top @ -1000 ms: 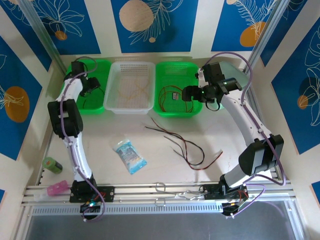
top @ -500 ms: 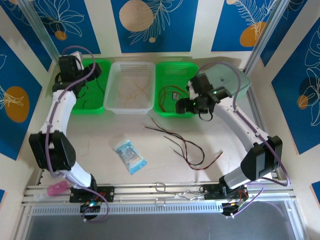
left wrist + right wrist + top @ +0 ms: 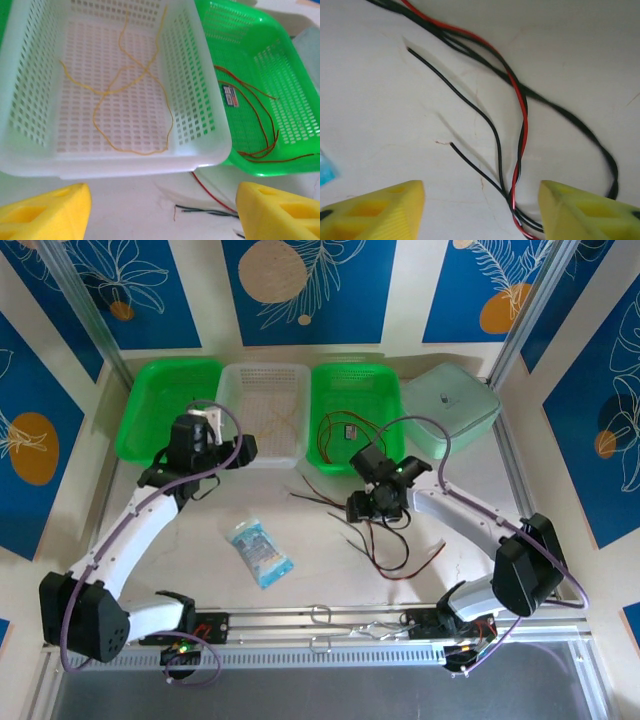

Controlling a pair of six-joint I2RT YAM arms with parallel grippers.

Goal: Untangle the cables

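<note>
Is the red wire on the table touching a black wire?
Touching. In the right wrist view the red wire crosses right over a black wire, with no gap, and twists against black strands lower down.

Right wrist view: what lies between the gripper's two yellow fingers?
Twisted red and black cables on bare table, seen in the right wrist view; the right gripper stands open over them, not touching.
</note>
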